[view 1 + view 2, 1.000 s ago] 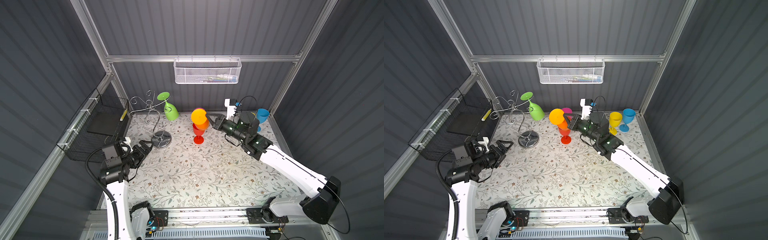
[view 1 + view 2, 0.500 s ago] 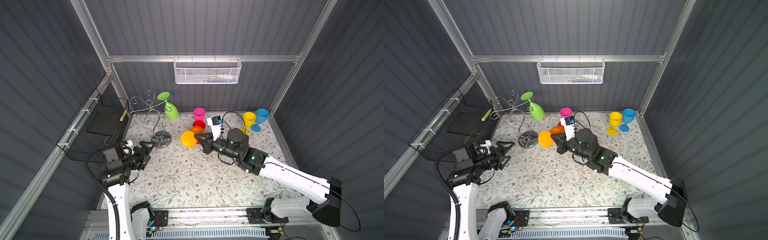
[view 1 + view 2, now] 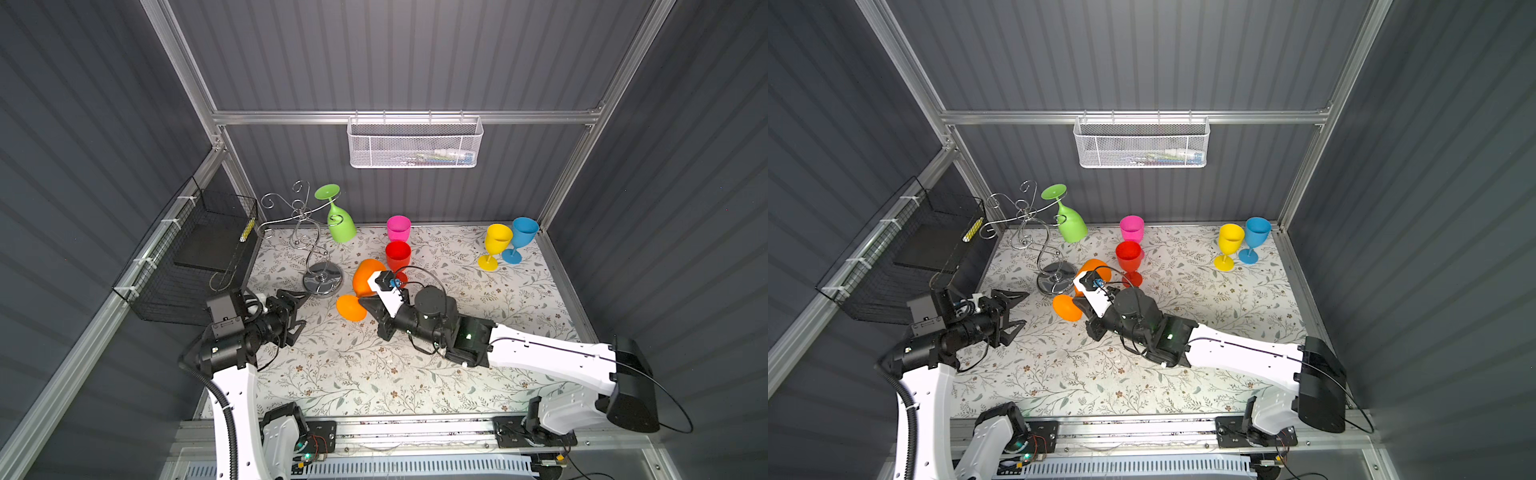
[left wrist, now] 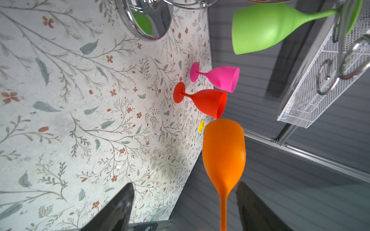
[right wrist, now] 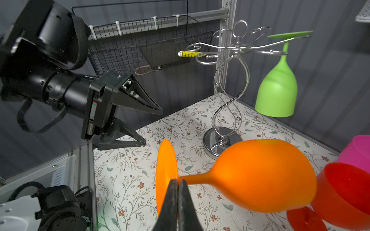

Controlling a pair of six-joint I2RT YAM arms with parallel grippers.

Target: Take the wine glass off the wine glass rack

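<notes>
The stem of the orange glass point(image 5: 260, 174) is pinched just beside its foot by the right claw point(image 5: 177, 183), whose jaws are pressed together on it. The glass is held off the rack point(image 3: 323, 280), tipped onto its side above the counter point(image 3: 374, 374). Its foot is turned toward the left arm and its bowl toward the red glass point(image 3: 397, 255); whether bowl and red glass touch cannot be told. In both top views the orange glass is seen just beside the rack's round base, between that base and the red glass. The green glass point(image 3: 341, 226) is hung upside down by its foot from one curled arm of the rack, on the side toward the back wall, with its bowl clear of the counter. The rack's other arms are seen bare. The left claw point(image 3: 306, 308) is held with its jaws spread and nothing is gripped in it. It is pointed at the orange glass's foot from nearby, apart from it, in front of the rack's base. The pink glass point(image 3: 398, 228) is stood upright just behind the red one. The yellow glass point(image 3: 496, 239) and blue glass point(image 3: 524, 232) are stood side by side in the far right corner, well apart from the rack. A white basket point(image 3: 415, 145) is hung on the back wall and a black basket point(image 3: 187, 266) on the left wall.
</notes>
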